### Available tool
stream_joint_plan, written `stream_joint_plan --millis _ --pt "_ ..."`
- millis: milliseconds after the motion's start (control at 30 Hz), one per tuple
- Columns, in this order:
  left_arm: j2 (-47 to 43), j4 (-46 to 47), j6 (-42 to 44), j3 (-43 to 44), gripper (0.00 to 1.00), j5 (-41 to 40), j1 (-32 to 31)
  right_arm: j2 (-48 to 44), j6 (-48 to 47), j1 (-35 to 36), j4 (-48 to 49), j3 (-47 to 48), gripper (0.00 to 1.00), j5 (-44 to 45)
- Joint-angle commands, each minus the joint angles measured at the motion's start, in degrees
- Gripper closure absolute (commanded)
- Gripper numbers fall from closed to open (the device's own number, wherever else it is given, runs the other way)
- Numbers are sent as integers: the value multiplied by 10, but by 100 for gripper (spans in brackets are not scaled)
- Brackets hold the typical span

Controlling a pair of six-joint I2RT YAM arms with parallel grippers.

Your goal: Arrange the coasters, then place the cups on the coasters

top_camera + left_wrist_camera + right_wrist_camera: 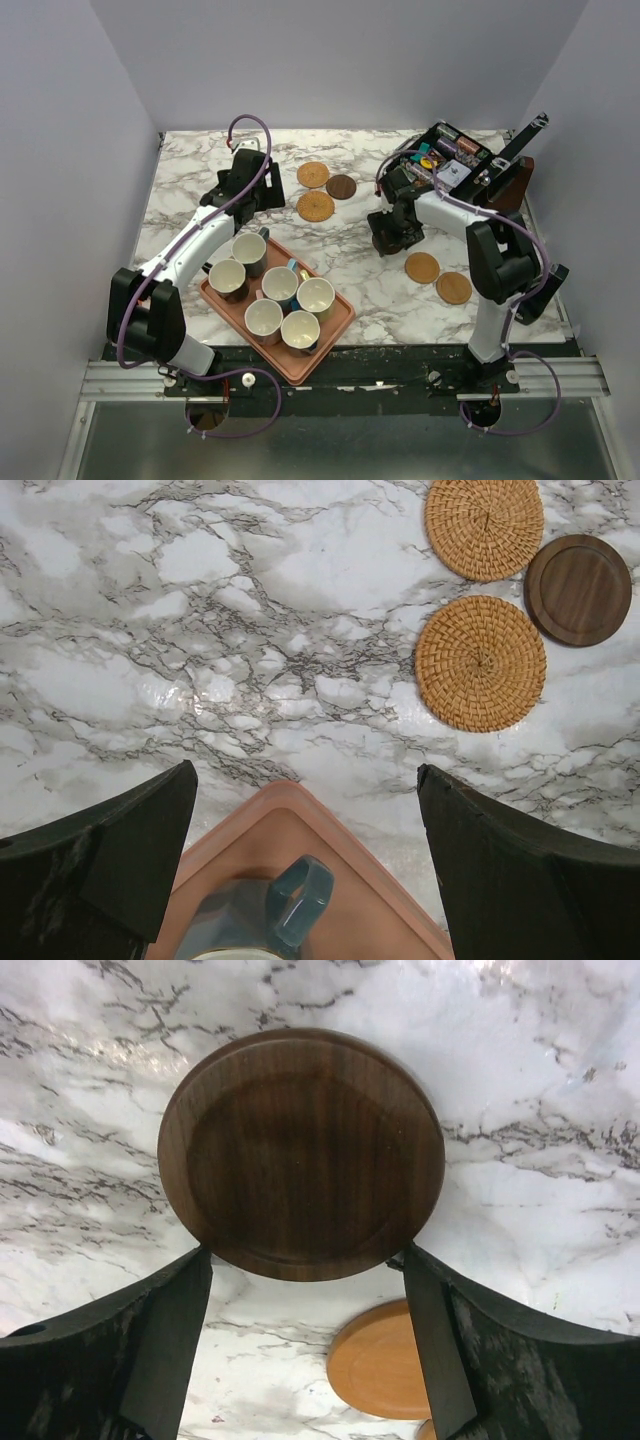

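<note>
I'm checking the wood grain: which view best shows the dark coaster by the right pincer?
Right wrist: the dark coaster is in view, whole, just ahead of the fingers. In the top external view the right pincer hides it. The left wrist view shows only the other dark coaster.

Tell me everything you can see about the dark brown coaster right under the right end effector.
The dark brown coaster is a round disc that looks like wood, with fine grain, a shallow recessed centre and a raised rim. It faces up over the marble table, its near edge between the fingertips of the right end effector; whether they touch it cannot be told. An orange-tan coaster lies apart from it.
</note>
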Motion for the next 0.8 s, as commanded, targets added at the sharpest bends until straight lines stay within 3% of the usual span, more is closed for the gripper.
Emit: stream_joint_plan --millis 0,200,633,767 --pt "-18 4 -10 -4 1 -3 2 46 -42 -2 14 24 18 -35" --pt "-20 1 -10 -4 1 -6 2 69 -57 1 13 57 24 -76" --pt "-26 -2 -11 -10 1 -6 2 119 -121 68 1 114 27 -106" --pt "-29 -3 -12 -11 1 -8 2 114 -91 74 -2 114 27 -87"
